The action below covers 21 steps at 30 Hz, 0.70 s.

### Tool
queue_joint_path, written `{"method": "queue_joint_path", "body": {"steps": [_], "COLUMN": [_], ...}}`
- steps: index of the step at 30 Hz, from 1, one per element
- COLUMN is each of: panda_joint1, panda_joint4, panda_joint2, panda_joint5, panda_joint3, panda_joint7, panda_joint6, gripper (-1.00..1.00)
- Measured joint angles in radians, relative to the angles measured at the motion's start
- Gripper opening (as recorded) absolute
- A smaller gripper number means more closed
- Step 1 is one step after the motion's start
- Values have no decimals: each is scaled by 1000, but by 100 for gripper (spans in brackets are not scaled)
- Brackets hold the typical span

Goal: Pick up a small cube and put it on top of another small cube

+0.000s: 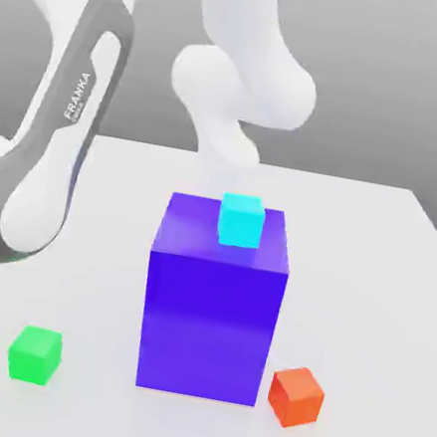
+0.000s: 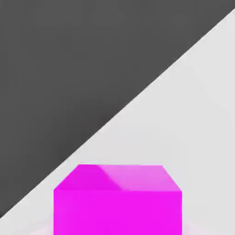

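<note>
On the pale bench [image 1: 373,280], a large blue block [image 1: 207,327] is set upright near the middle. A cyan cube [image 1: 240,220] is seen on its top face, slightly toward the exterior view's right. A small green cube [image 1: 35,355] is placed on the bench at the exterior view's left, apart from the block. A small orange cube [image 1: 296,397] is placed just beside the block at the exterior view's right, near its near edge, and is turned at an angle to it.

In the hand view, a magenta cube [image 2: 117,212] is seen close up, with part of its top face in a darker shade. Behind it, the pale surface is met by a dark grey area along a slanting edge. The jaws are not in view; whether the magenta cube is pinched between them cannot be told. The white and grey arm [image 1: 62,124] is reached over the far and left parts of the scene.
</note>
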Motion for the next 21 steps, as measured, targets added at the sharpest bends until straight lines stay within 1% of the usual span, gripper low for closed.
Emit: {"method": "queue_joint_path", "body": {"steps": [7,12,14,17,18,21], "panda_joint1": [16,19,19,6,-1,-1], "panda_joint4": [-254,-435,-461,-463,-462,-462], "panda_joint2": [-211,-359,-338,-245,-211,-211], "panda_joint5": [-75,-87,-67,-22,-7,-7], "panda_joint3": [-1,8,15,37,47,47], "panda_joint7": [-108,-214,-246,-284,-295,-295], "panda_joint6": [50,84,130,224,256,256], "gripper": [-100,-100,-100,-100,100,100]}}
